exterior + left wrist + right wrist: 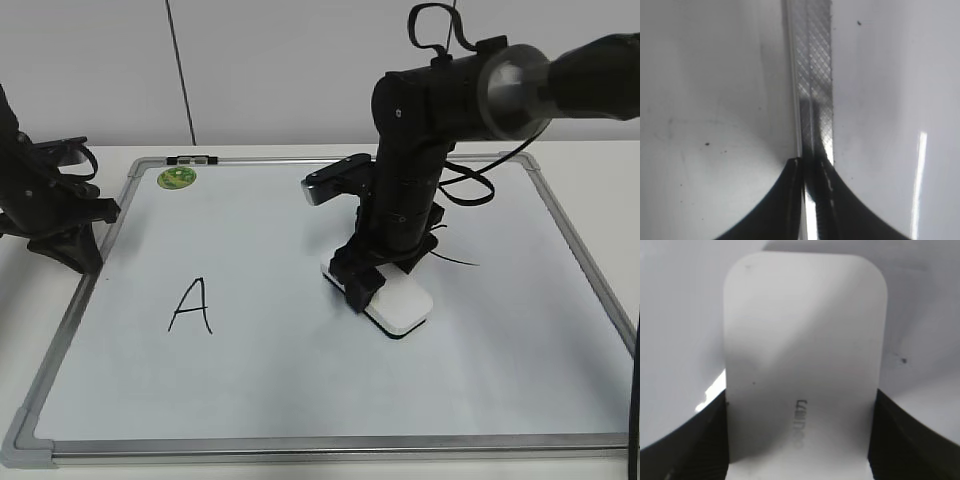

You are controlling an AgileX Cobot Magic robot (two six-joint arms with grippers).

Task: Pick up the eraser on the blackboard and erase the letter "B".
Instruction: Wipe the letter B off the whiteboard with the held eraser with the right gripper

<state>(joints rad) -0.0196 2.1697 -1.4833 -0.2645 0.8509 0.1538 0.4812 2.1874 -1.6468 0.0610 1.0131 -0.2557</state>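
Exterior view | right gripper point(372, 290) clamps eraser point(400, 305) | on blackboard point(300, 400)

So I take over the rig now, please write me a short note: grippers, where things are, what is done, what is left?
Right gripper: shut on the eraser, which sits flat on the blackboard near its middle.
Left gripper: at the board's left frame, holding it steady; its jaws look shut in the wrist view.
On the board: the letter A and a green magnet.
Done: eraser gripped. No B shows; it may be wiped or hidden under the arm.
Left: check there, then put the eraser down.
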